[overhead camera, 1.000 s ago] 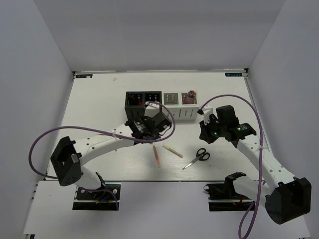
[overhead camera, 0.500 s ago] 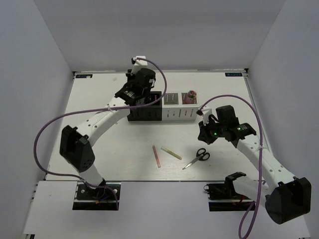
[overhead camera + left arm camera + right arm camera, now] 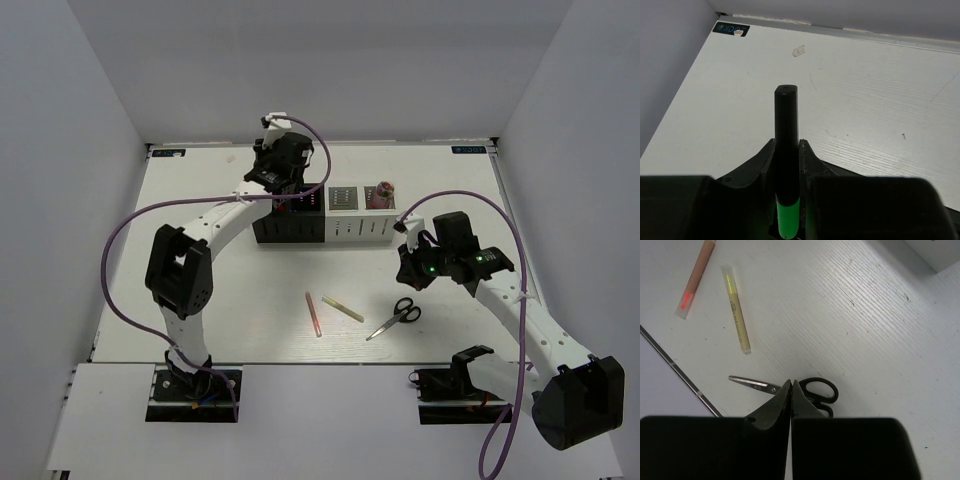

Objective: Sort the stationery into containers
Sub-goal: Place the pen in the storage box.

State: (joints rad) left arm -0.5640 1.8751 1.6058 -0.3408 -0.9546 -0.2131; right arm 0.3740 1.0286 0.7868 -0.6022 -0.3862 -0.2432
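Gripping a black marker (image 3: pixel 786 115) with a green section, the left pincer (image 3: pixel 786 147) has its fingers closed snugly on either side of the barrel. The black end points out past the fingertips and the green part sits back toward the pincer's body. In the top view this pincer (image 3: pixel 284 168) hangs over the far side of the two black containers (image 3: pixel 290 228), which stand at the left of a row with two white containers (image 3: pixel 360 230) touching them on the right. A pink item (image 3: pixel 381 192) shows in the rightmost white one. The right pincer (image 3: pixel 791 385) is fully closed with its fingers pressed together and holds nothing. It hangs above the black-handled scissors (image 3: pixel 771 388), which lie flat on the table (image 3: pixel 200 250) with their blades closed. Just left of the scissors lies the pale stick (image 3: pixel 345 307), and beside that the pink pencil (image 3: pixel 314 313). The two are close together but apart, both in front of the container row and well clear of it.
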